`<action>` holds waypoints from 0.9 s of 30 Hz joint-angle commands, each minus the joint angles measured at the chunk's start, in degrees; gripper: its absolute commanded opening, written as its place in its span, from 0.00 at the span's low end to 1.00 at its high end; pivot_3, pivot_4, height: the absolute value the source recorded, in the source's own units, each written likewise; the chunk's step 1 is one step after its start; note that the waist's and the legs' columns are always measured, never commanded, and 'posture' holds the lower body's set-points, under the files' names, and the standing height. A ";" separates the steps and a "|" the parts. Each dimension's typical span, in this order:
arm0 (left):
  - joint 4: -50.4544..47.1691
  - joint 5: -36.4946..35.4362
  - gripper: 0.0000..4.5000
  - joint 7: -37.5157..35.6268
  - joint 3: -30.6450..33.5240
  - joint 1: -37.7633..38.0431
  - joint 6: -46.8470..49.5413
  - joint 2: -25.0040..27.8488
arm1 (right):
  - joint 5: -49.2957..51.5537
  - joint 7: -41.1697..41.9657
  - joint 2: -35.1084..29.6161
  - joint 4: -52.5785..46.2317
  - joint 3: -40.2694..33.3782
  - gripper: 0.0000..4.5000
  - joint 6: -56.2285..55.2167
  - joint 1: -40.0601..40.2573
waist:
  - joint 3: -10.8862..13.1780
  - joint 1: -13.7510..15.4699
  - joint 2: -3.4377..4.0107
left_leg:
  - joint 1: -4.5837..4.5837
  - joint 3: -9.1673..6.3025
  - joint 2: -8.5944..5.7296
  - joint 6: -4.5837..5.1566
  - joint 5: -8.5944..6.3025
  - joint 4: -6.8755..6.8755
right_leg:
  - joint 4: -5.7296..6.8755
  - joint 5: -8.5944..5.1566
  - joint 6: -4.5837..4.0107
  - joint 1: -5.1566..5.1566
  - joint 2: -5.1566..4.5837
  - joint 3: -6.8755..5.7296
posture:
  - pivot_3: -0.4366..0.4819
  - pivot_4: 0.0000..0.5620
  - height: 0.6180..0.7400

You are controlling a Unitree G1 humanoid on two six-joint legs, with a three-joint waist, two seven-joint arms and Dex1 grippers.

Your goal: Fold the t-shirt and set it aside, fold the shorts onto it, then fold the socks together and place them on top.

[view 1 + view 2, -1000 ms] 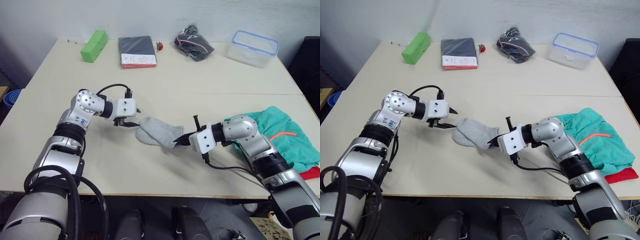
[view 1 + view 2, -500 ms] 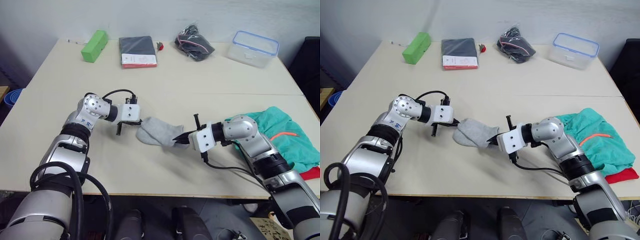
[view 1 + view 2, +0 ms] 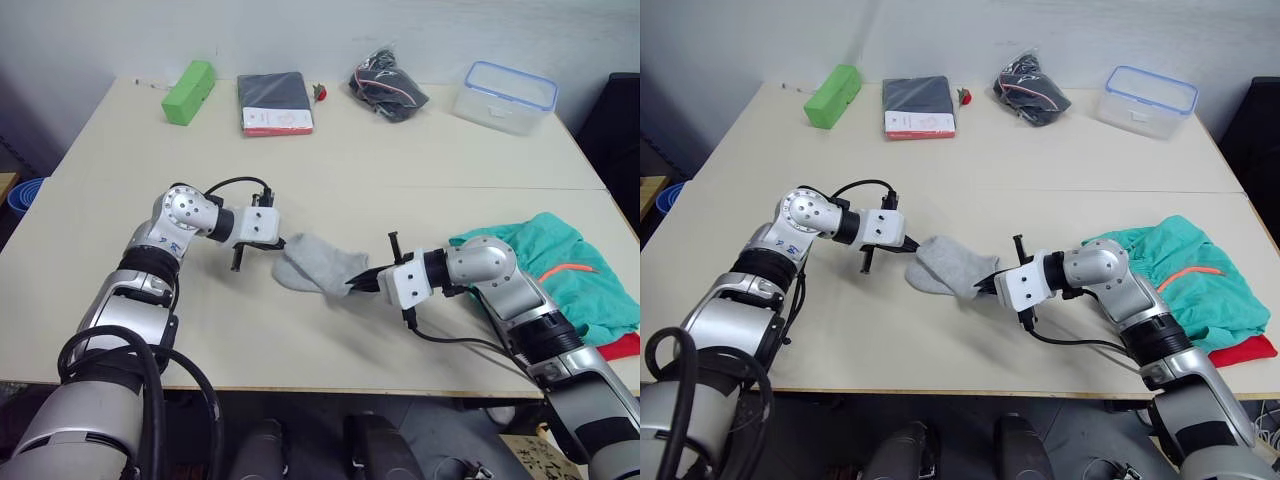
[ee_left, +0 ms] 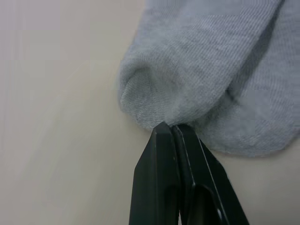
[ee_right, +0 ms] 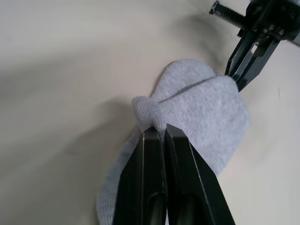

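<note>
The socks (image 3: pixel 318 265) lie mid-table (image 3: pixel 330 180), shorts (image 3: pixel 565 270) to their right, over the t-shirt (image 3: pixel 622 346).

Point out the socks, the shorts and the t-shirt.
socks (image 3: pixel 318 262), left eye view, middle of the grey knit.
shorts (image 3: pixel 575 275), left eye view, teal fabric by the drawstring.
t-shirt (image 3: pixel 622 347), left eye view, red edge under the shorts.

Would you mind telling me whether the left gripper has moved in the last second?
Yes. The left gripper moved toward the socks, judged against the table, and now pinches their edge.
</note>
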 commanded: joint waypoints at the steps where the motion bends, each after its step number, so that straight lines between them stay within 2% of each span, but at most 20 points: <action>1: -8.42 -4.20 0.00 -3.53 1.70 2.69 1.88 1.52 | 2.29 0.85 -1.25 -0.54 -2.63 0.00 -1.47 -0.73 | 0.00 -0.01 0.00 | 0.00 0.00 0.00 0.00 0.00 0.00 | 0.00 0.00 0.00 0.00 0.00 0.02 | 0.48 0.27 1.00; 8: -28.87 -8.09 0.00 -7.91 1.53 11.60 12.02 4.95 | 4.34 5.59 -2.25 5.68 -2.90 0.00 -6.78 -3.96 | 0.00 -0.15 0.00 | 0.01 0.00 0.02 -0.01 0.00 -0.01 | 0.02 0.00 0.00 0.01 0.01 0.19 | 0.48 0.27 1.00; 12: -36.82 -4.78 0.00 -3.46 0.78 16.34 16.86 5.97 | 2.30 7.79 -1.43 16.90 -1.73 0.00 -14.48 -8.59 | 0.00 -0.13 0.00 | 0.03 -0.02 0.02 0.00 0.00 0.02 | 0.00 0.00 0.00 0.03 0.01 0.20 | 0.48 0.27 1.00; 17: -40.51 -1.50 0.00 0.84 0.11 18.89 20.37 6.99 | -0.14 8.57 0.41 27.73 -0.51 0.00 -21.13 -12.73 | 0.00 -0.17 0.00 | 0.03 -0.01 0.02 0.00 0.00 0.03 | 0.01 0.00 0.00 0.03 0.02 0.20 | 0.48 0.27 1.00; 25: -45.03 -3.76 0.00 0.66 1.56 22.15 26.07 9.30 | -2.11 7.03 2.44 33.42 -1.04 0.00 -24.96 -14.08 | 0.00 -0.35 0.01 | 0.03 -0.01 0.05 -0.02 0.01 0.01 | 0.09 0.00 0.00 0.03 0.02 0.20 | 0.48 0.27 1.00; 26: -45.84 -4.55 0.00 0.31 1.84 22.65 27.14 9.59 | -2.01 6.87 2.47 33.55 -1.25 0.05 -24.93 -14.16 | 0.00 -0.33 0.01 | 0.03 -0.02 0.05 -0.04 0.02 0.01 | 0.11 0.00 0.00 0.03 0.02 0.19 | 0.48 0.27 1.00; 27: -46.53 -5.33 0.04 0.08 2.18 23.08 28.19 9.81 | -1.87 6.49 2.36 33.42 -1.53 0.10 -24.96 -14.14 | 0.00 -0.32 0.01 | 0.04 -0.02 0.06 -0.05 0.03 0.01 | 0.10 0.00 0.00 0.03 0.03 0.18 | 0.48 0.27 1.00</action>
